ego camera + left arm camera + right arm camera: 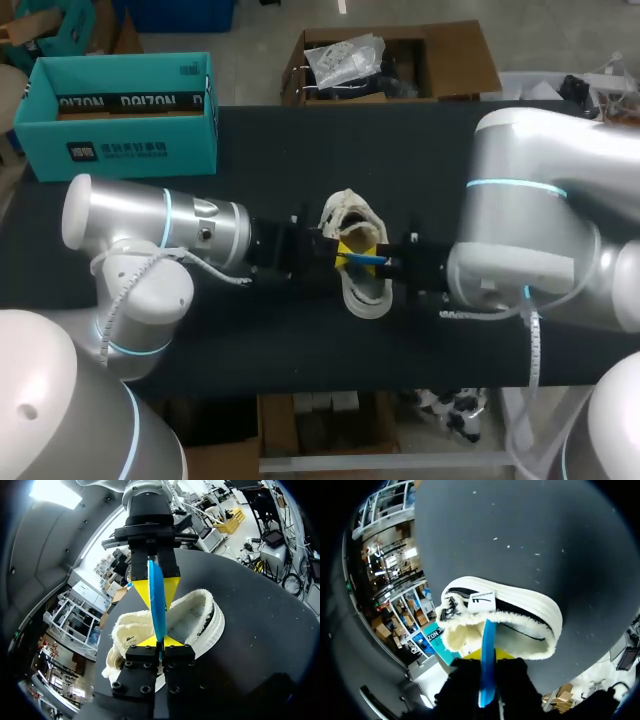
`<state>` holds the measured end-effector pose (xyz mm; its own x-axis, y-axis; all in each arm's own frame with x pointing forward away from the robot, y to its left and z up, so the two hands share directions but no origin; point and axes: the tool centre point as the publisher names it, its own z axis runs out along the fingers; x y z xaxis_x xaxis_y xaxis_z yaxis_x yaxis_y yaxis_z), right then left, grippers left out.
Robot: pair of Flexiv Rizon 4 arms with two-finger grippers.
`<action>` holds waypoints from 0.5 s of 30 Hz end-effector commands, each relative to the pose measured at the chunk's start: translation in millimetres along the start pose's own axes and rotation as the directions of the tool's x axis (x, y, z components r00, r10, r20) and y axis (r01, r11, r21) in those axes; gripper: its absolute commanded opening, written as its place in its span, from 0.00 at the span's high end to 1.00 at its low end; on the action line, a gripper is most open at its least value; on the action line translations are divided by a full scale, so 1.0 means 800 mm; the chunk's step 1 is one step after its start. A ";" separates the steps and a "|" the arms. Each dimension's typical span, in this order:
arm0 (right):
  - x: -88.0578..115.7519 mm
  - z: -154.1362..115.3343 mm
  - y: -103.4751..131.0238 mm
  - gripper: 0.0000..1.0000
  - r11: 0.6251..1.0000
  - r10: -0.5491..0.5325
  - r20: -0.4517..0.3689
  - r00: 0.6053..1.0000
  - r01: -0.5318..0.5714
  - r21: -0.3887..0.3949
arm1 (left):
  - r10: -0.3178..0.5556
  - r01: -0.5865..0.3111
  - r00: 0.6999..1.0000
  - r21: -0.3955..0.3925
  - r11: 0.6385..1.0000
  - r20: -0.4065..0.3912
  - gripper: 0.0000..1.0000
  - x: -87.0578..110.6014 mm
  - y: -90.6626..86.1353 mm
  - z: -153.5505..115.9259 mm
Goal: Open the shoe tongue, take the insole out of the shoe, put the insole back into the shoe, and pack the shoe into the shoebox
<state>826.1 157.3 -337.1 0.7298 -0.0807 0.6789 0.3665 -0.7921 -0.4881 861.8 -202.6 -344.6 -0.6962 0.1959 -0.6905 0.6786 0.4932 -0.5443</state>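
My left gripper (160,641) is closed narrow on the blue insole (158,622), with one yellow tip on each face of its near end. My right gripper (157,604) clamps the far end of the same insole, its tips converging on it. In the right wrist view that gripper's fingers are only a dark outline, and a strip of yellow shows behind the insole. The insole appears edge-on in both wrist views, so its outline cannot be made out. It is held over the opening of the white fleece-lined shoe (195,615), which rests on the black table (260,620). In the head view both grippers cover the middle of the shoe, and whether the insole touches the lining cannot be told. Part of the shoe is hidden behind my left gripper's body. The teal shoebox (120,130) stands well apart, at the table's far left corner.
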 end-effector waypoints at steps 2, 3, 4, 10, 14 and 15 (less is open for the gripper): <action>-0.004 0.003 0.008 1.00 1.000 -0.005 -0.124 0.992 0.006 0.002 | -0.003 0.003 1.000 -0.006 1.000 0.022 1.00 0.001 0.004 0.005; -0.003 0.003 0.009 1.00 1.000 -0.013 -0.125 0.992 0.013 -0.001 | -0.007 0.007 1.000 -0.007 1.000 0.027 1.00 0.000 0.005 0.006; -0.002 0.004 0.010 1.00 1.000 -0.017 -0.128 0.992 0.018 0.003 | -0.009 0.009 1.000 -0.007 1.000 0.028 1.00 0.000 0.006 0.006; 0.005 0.006 0.021 1.00 0.999 -0.006 -0.152 0.988 0.013 0.045 | -0.018 0.019 0.999 -0.009 1.000 0.037 0.74 -0.004 0.008 0.005; 0.009 0.012 0.024 1.00 0.999 -0.008 -0.131 0.991 0.013 0.038 | -0.020 0.021 0.999 -0.008 1.000 0.044 0.54 -0.007 0.009 0.001; 0.009 0.013 0.025 1.00 0.999 -0.008 -0.124 0.992 0.013 0.039 | -0.021 0.021 0.999 -0.007 1.000 0.046 0.55 -0.007 0.009 0.000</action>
<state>843.0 148.4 -341.9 0.6749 -0.1232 0.7275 0.3954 -0.7721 -0.4975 871.9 -202.9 -343.7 -0.7011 0.1510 -0.6969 0.6599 0.5079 -0.5537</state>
